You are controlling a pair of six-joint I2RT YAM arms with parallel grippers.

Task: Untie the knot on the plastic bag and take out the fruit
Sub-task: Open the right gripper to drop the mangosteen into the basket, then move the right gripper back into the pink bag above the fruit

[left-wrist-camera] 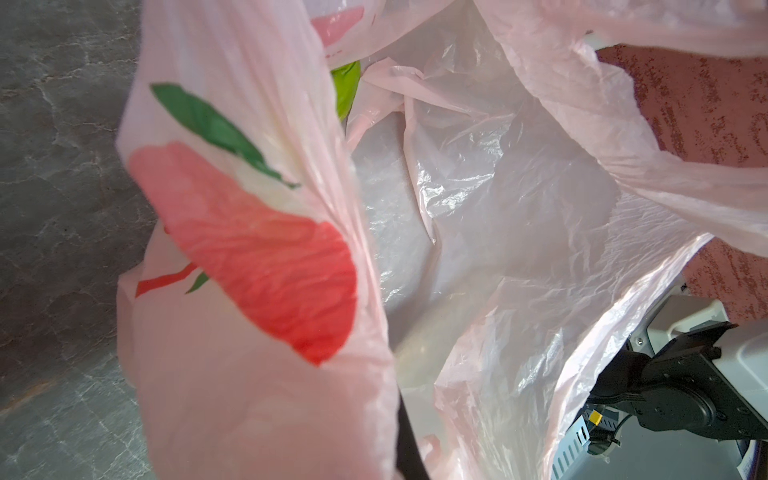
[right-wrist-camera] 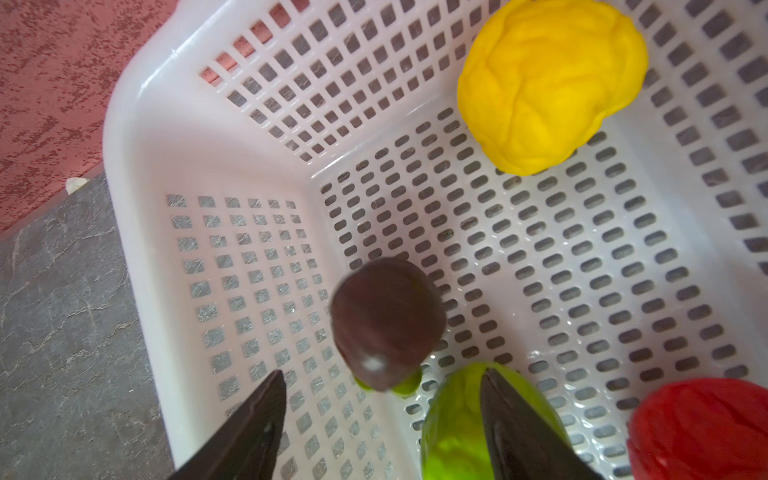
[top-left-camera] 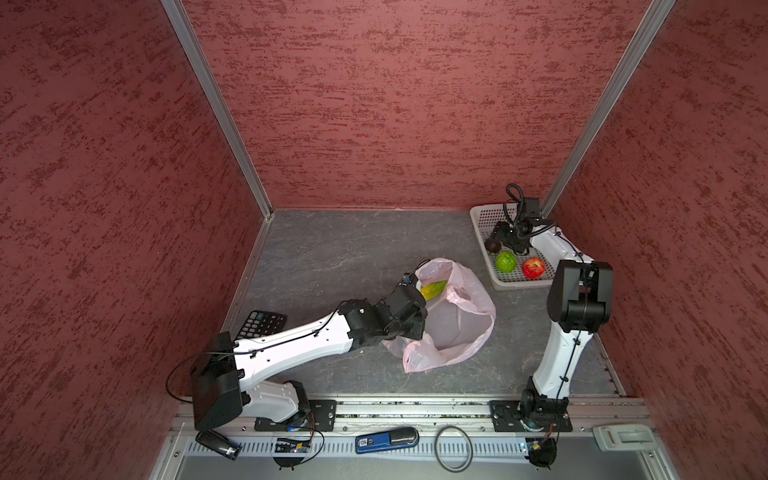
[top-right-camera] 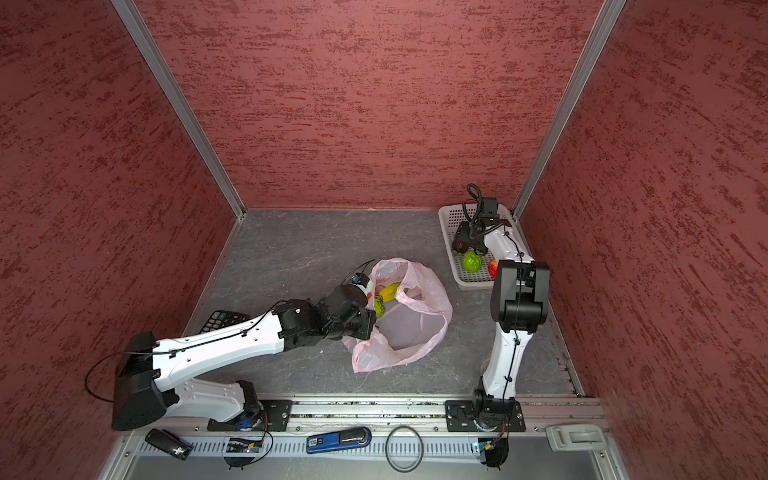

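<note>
The pink plastic bag [top-left-camera: 461,324] lies mid-table with its mouth gaping; no knot shows. My left gripper [top-left-camera: 417,322] is shut on the bag's left edge [left-wrist-camera: 257,374], with one black finger [left-wrist-camera: 409,440] showing behind the film. A yellow-green fruit [top-left-camera: 433,289] lies inside, and a second, green one [top-right-camera: 379,308] shows beside it. My right gripper [right-wrist-camera: 382,380] hangs open over the white basket [right-wrist-camera: 137,166]. A blurred dark brown-purple fruit [right-wrist-camera: 386,322] sits just past its fingertips, free of them. The basket also holds a yellow fruit [right-wrist-camera: 552,83], a bumpy green one [top-left-camera: 506,262] and a red one [top-left-camera: 534,267].
A black calculator [top-left-camera: 262,324] lies under the left arm. On the front rail sit a blue tool [top-left-camera: 386,440], a black ring [top-left-camera: 454,449] and a white part [top-left-camera: 623,436]. Red walls close in on three sides; the basket stands in the back right corner.
</note>
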